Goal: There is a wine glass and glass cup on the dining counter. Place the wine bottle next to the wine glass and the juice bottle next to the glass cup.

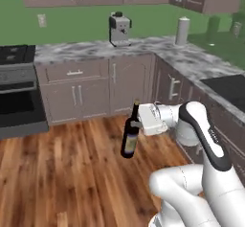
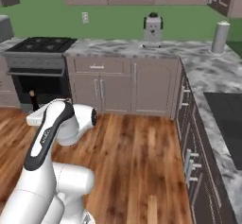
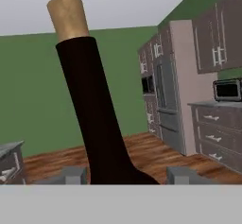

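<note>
We count one wine bottle [image 1: 129, 136], dark with a pale label, hanging in mid-air over the wood floor [image 1: 72, 173] near the scene's centre; its neck carries one tan cork [image 3: 68, 17]. On the far worktop [image 1: 95, 51] we count one coffee machine [image 1: 119, 28] and, to its right, one white upright cylinder [image 1: 182, 30]. At far left we count one stove [image 2: 40, 67], with one wall outlet [image 2: 85, 17] above and to its right. At near right we count one black sink [image 2: 227, 119]. In the hand view we count one refrigerator [image 3: 165, 100] and one microwave [image 3: 228, 90].
</note>
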Robot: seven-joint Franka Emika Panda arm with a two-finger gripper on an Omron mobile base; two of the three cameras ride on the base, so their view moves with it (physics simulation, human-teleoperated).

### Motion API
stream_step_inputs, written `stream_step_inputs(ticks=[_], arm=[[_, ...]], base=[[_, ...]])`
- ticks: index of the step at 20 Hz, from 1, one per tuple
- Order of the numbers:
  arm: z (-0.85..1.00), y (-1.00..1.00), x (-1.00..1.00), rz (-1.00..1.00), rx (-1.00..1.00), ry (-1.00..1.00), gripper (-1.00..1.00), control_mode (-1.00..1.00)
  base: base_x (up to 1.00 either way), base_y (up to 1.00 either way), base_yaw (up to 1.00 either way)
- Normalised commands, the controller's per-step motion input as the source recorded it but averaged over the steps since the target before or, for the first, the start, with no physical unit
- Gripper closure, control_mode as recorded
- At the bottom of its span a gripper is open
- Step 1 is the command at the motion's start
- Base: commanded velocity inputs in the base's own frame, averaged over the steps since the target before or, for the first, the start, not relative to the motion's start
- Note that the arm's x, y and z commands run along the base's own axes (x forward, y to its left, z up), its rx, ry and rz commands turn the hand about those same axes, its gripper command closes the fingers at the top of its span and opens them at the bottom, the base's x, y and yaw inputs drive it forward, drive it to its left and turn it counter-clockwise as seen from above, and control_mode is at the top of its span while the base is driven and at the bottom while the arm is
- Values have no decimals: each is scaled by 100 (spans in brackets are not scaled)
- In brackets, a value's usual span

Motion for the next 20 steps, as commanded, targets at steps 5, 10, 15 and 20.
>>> stream_step_inputs(ticks=[5, 10, 15, 20], arm=[[0, 0, 0, 0, 0, 0, 100, 100], [0, 0, 0, 0, 0, 0, 100, 100], [0, 0, 0, 0, 0, 0, 100, 100], [0, 0, 0, 0, 0, 0, 100, 100]], base=[[-2, 0, 100], [0, 0, 97], [4, 0, 92], [11, 0, 87]])
